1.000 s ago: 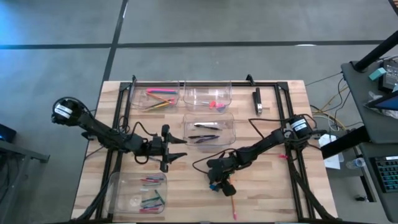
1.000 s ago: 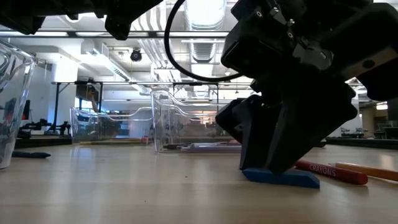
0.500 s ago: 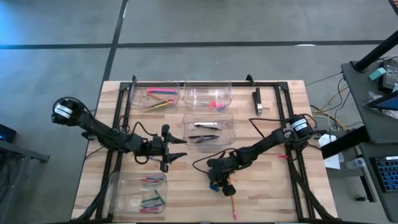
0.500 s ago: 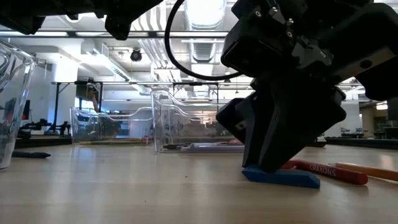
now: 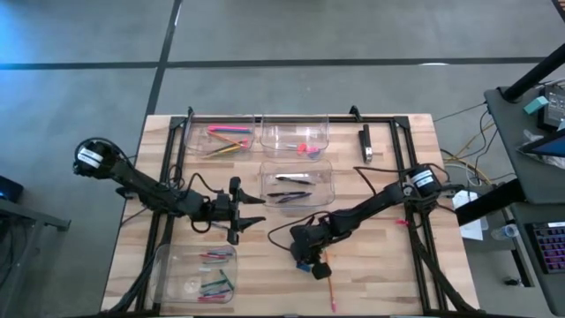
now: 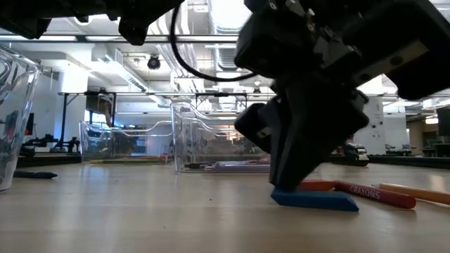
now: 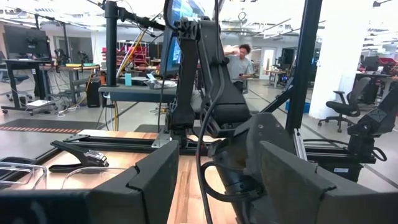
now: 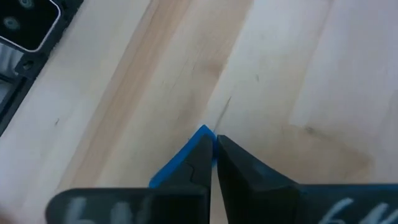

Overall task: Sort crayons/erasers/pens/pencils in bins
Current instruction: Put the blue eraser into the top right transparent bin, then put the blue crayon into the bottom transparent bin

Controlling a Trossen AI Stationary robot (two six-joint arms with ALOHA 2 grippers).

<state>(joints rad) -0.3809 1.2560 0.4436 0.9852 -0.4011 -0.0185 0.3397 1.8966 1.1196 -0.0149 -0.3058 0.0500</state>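
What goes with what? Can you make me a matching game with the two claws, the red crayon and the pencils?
Things:
1. right claw
2. left claw
3. red crayon
4. pencils

Where or how:
A. open, waiting above the table between the bins
B. inside the far left bin
C. shut, tips down at the blue eraser
D. lying on the table just behind the blue eraser

Pairs: 1-C, 2-A, 3-D, 4-B
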